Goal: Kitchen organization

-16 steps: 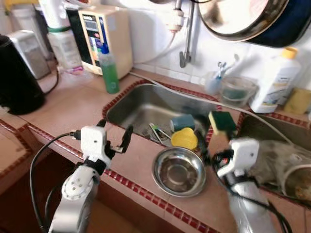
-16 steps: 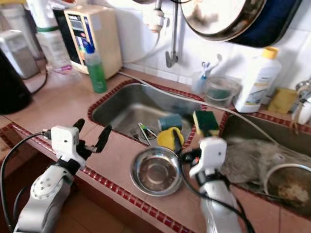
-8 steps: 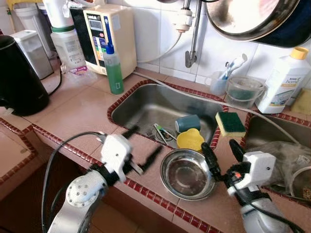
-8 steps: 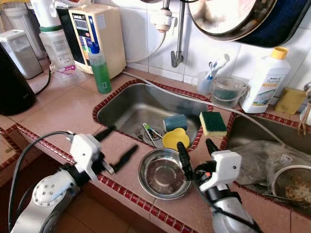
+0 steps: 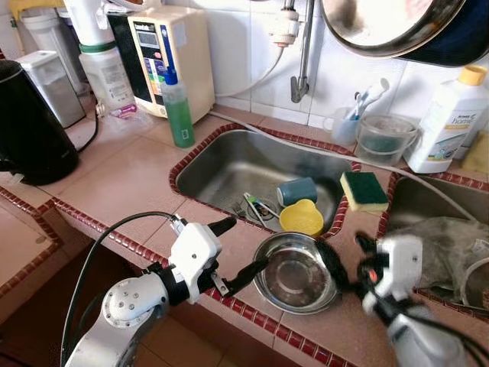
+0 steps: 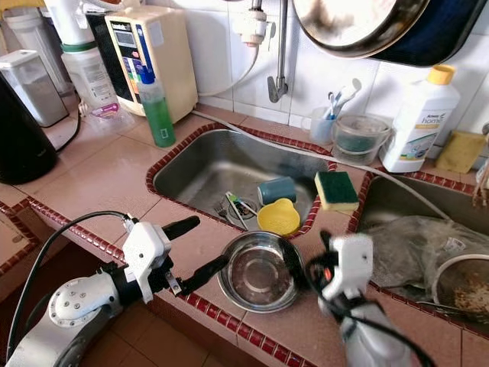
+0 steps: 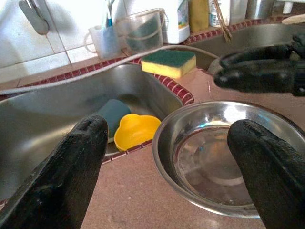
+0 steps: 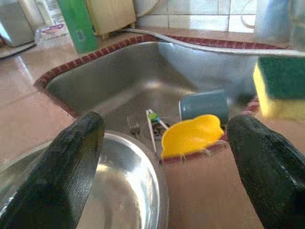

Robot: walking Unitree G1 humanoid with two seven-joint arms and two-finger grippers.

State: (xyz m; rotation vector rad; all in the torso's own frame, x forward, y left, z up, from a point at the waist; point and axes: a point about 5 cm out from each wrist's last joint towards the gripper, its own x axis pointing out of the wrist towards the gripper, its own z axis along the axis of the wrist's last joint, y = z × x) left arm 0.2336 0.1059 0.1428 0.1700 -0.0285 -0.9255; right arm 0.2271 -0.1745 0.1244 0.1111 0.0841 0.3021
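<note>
A shiny steel bowl (image 5: 296, 273) stands on the tiled counter in front of the sink (image 5: 229, 164). My left gripper (image 5: 243, 246) is open just left of the bowl, its lower finger touching or nearly touching the rim. My right gripper (image 5: 348, 256), blurred, is open at the bowl's right rim. In the left wrist view the bowl (image 7: 224, 157) lies ahead between the spread fingers (image 7: 71, 176), with the other gripper's finger beyond it. In the basin lie a yellow dish (image 5: 301, 217), a teal cup (image 5: 297, 189) and some utensils (image 5: 256, 208). A green and yellow sponge (image 5: 364, 190) rests on the divider.
A green bottle (image 5: 178, 115) and a water purifier (image 5: 172, 57) stand behind the sink on the left, a black kettle (image 5: 27, 122) far left. A white detergent bottle (image 5: 451, 122) is at the back right. The right basin holds a plastic bag (image 5: 443, 245). A pan (image 5: 390, 27) hangs overhead.
My left gripper has moved right, up to the bowl's left rim. My right gripper has closed in on the bowl's right rim and is now blurred. The camera has shifted slightly.
</note>
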